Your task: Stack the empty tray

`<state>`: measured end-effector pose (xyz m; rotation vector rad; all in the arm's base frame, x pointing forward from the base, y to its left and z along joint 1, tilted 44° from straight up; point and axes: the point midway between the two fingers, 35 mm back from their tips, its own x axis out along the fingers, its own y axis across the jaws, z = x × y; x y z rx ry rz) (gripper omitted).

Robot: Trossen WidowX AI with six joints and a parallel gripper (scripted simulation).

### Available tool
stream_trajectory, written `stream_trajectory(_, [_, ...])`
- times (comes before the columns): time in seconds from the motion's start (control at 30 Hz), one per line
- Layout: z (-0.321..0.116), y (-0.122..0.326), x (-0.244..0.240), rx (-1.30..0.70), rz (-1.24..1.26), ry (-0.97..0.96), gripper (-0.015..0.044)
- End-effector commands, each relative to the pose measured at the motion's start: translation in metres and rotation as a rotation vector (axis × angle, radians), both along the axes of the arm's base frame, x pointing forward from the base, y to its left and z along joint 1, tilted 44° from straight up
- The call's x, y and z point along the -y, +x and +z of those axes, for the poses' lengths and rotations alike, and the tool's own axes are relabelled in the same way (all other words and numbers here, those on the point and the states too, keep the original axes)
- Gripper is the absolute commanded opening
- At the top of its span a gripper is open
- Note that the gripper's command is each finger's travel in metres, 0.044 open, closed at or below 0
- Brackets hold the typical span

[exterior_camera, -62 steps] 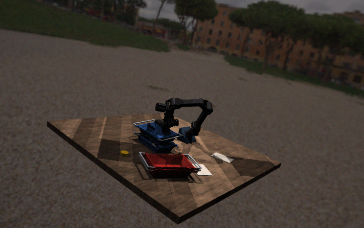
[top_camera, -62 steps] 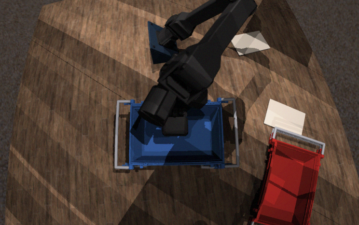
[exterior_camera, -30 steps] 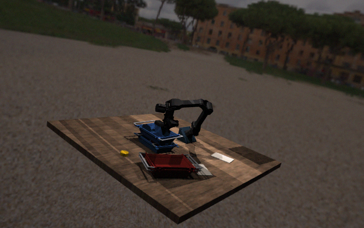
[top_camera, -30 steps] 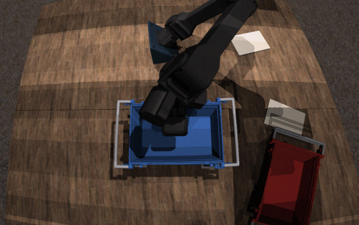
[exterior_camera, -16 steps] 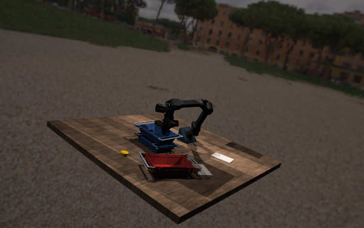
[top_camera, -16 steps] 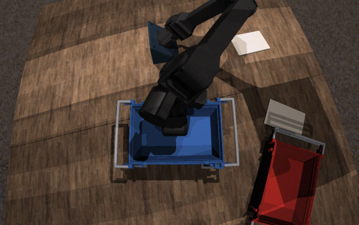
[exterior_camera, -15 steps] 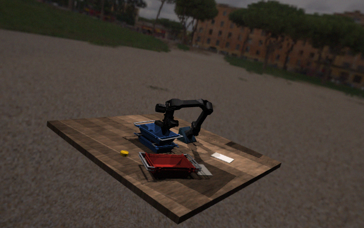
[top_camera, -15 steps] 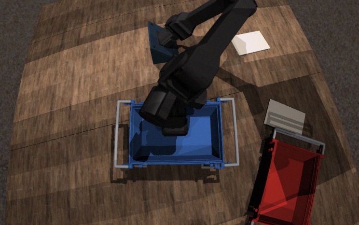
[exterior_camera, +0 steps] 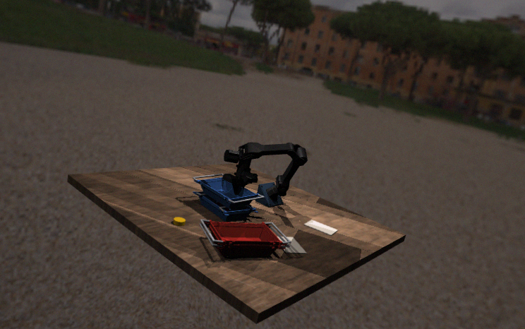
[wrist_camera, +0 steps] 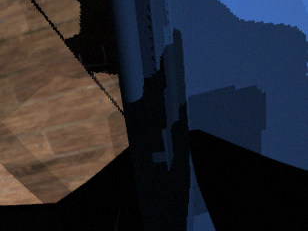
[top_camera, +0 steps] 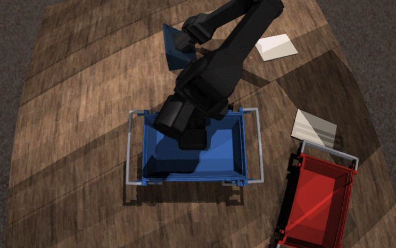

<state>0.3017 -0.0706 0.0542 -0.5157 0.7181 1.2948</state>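
Note:
The empty blue tray [top_camera: 220, 153] [exterior_camera: 216, 188] [wrist_camera: 225, 74] looks about level, right above the loaded blue tray [exterior_camera: 215, 209]. Its own two wire bars [top_camera: 128, 148] [top_camera: 260, 146] stick out past its ends. My gripper [wrist_camera: 170, 143] is shut on the far long wall of the empty tray, and the arm hides much of that side. The lower tray's load is hidden. Short grey wire pieces [top_camera: 228, 183] show under the near rim; most of the lower bars is hidden, and I cannot tell whether the upper tray touches them.
A red tray [top_camera: 314, 192] [exterior_camera: 251, 248] with wire bars stands at the right in the top view. Two pale flat plates [top_camera: 275, 48] [top_camera: 306, 128] lie on the table. A yellow disc [exterior_camera: 179, 221] lies beyond the blue trays' side. The arm's dark blue base block [top_camera: 172, 59] stands behind.

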Motion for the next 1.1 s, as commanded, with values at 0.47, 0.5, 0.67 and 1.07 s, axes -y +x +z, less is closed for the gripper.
stream_trajectory(0.47, [-0.0059,-0.0071,-0.0066,-0.045,0.008,0.010,0.0044])
stream_trajectory(0.5, [-0.0059,-0.0071,-0.0066,-0.045,0.008,0.010,0.0059])
stream_trajectory(0.67, [-0.0059,-0.0071,-0.0066,-0.045,0.008,0.010,0.0132])
stream_trajectory(1.07, [-0.0059,-0.0071,-0.0066,-0.045,0.008,0.010,0.0308])
